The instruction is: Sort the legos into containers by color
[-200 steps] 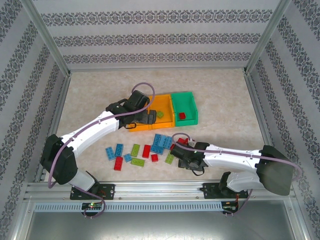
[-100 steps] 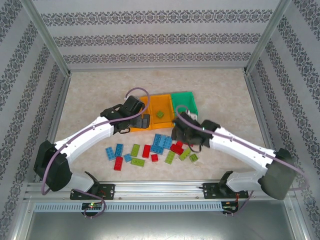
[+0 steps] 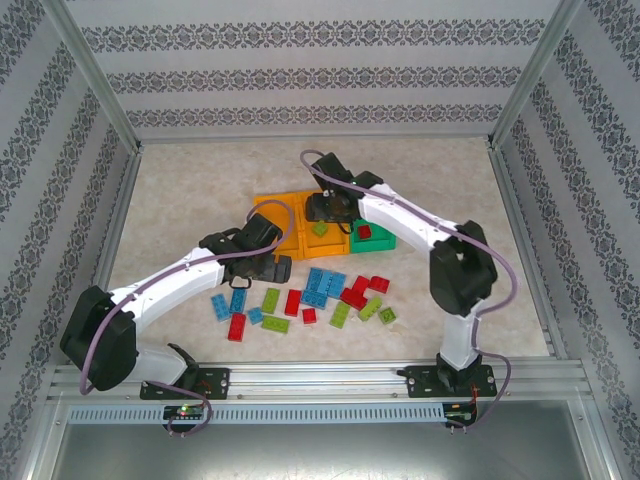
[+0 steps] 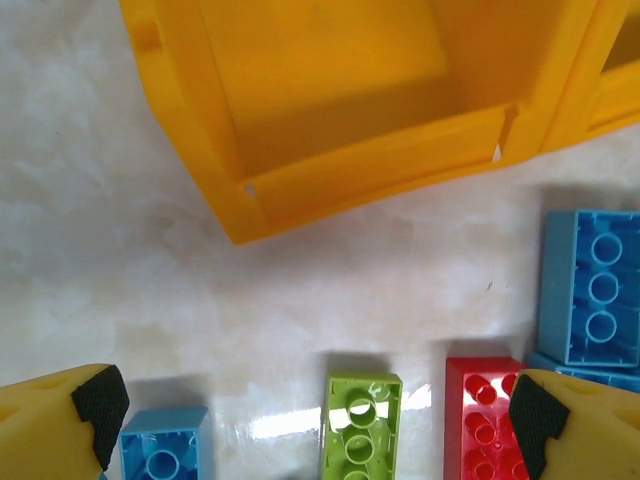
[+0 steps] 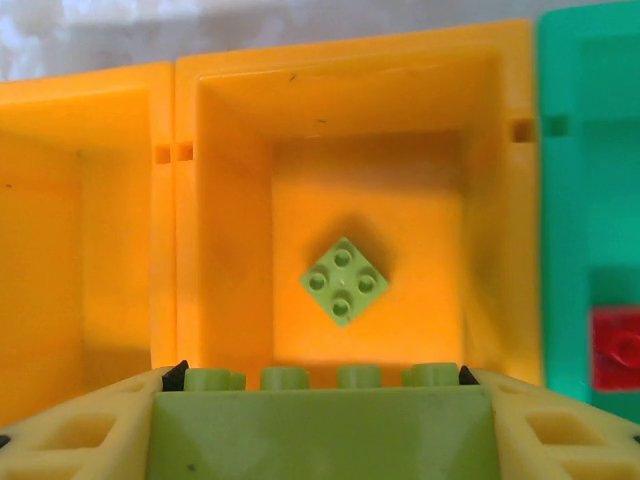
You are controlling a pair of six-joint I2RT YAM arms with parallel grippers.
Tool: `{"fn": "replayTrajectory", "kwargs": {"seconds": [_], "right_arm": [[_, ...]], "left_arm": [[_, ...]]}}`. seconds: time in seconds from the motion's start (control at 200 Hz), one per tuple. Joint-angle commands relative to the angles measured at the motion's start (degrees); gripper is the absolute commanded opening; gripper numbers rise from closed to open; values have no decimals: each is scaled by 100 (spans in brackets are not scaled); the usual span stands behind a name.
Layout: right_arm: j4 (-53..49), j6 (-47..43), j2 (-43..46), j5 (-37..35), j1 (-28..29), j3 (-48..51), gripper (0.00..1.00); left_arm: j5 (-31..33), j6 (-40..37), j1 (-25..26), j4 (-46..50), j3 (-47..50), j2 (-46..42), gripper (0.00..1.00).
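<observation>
**Three bins, two with a brick inside, one more brick in the claw**

Three bins stand touching in a row on the table. They are the left orange bin, the middle orange bin and the green bin at the right end. What shows of the left orange bin's inside is bare. The middle orange bin holds one lime square brick, lying flat and turned cornerwise. The green bin holds one red brick, cut off by the edge of the right wrist view.

The right gripper hangs over the middle orange bin, clamped on a long lime brick. A row of studs shows along the brick's far edge, and its ends are hidden by the fingers.

The left gripper hovers low over the table just in front of the left orange bin, its fingers spread apart with nothing between them.

The loose legos lie scattered on the table between the bins and the arm bases. From above I count six red, five lime and three small blue ones. A blue patch in the middle looks like two or more bricks pressed together, and I cannot tell how many.

From above, the left arm covers the near part of the left orange bin, and the right arm crosses the far rims of the other two bins.
</observation>
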State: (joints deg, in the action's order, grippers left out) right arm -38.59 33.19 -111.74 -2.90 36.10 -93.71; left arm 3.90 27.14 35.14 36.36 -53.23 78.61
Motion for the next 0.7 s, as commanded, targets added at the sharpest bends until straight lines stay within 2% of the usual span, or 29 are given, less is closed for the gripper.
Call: {"fn": "replayTrajectory", "kwargs": {"seconds": [0.0,0.115,0.46,0.694], "right_arm": [[-221,-160,-331,166,-127,-367,53],[-217,-120,-544,149,-206,-522,55],[-157,-158,-720,379,-249,-539,75],[-124,-261,-573,385,-238,-534,78]], "left_arm": [[-145,-82,-16,58,78,13,100],[106,8,-15,214,102,-3,100],[460,694,-51,940,318,-232,98],[445,650,-118,867,441,-171,95]]}}
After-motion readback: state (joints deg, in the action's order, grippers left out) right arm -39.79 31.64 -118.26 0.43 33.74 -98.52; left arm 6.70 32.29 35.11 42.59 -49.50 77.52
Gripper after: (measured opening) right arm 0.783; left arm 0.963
